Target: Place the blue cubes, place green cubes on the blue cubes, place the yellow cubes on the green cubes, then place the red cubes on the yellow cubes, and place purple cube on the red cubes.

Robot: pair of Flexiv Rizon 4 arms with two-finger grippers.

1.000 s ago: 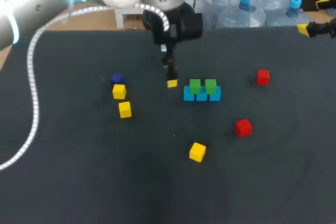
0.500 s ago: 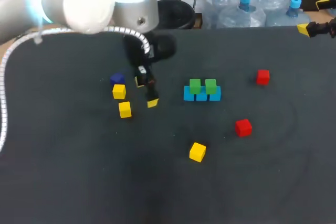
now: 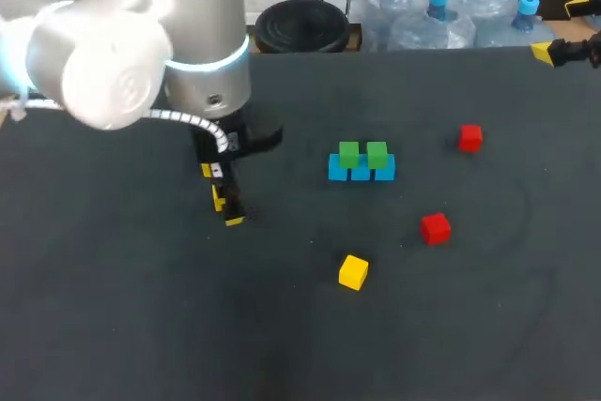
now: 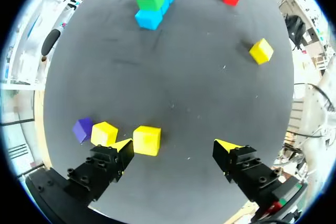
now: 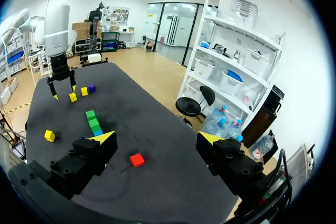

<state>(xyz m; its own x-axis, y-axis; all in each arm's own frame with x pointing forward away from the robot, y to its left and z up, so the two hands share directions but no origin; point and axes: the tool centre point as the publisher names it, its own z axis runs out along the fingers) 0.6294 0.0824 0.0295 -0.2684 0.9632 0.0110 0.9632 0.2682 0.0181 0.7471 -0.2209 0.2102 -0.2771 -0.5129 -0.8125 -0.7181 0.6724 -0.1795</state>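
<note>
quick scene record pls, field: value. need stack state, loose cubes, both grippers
stack: green cubes on blue cubes, two layers only
left gripper: open, one yellow cube between its fingers, close to one tip
beside that cube: second yellow cube, then purple cube
loose yellow: third yellow cube on the table, nearer the robot than the stack
red cubes: two, apart, both on the table right of the stack
right gripper: open, empty, by the table's far right edge

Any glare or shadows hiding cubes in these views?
Head view: a ring light glows on the left arm, which covers cubes by the left gripper; no hard shadows on the table. Left wrist view: even light, yellow cubes and purple cube plain. Right wrist view: no glare on the table.
</note>
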